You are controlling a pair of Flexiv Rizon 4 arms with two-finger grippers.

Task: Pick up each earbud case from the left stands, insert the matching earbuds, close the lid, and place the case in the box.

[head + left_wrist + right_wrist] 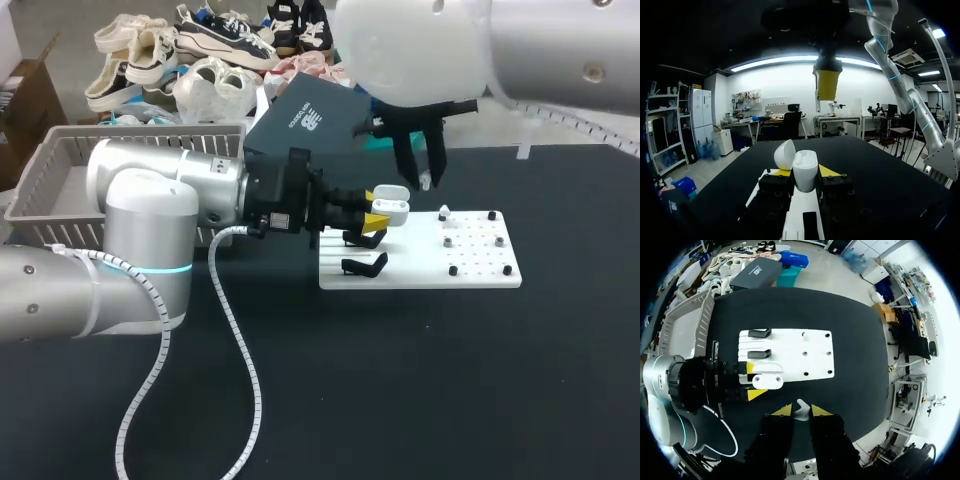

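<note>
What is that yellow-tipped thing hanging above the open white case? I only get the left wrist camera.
Observer: The robot's right end effector; its own camera shows a small white earbud pinched between its fingers.
Operator: Is there anywhere to drop the case?
Observer: A grey basket stands at the table's far left.
Operator: Any more cases waiting?
Observer: From above, the two black stands on the white board look empty.
</note>
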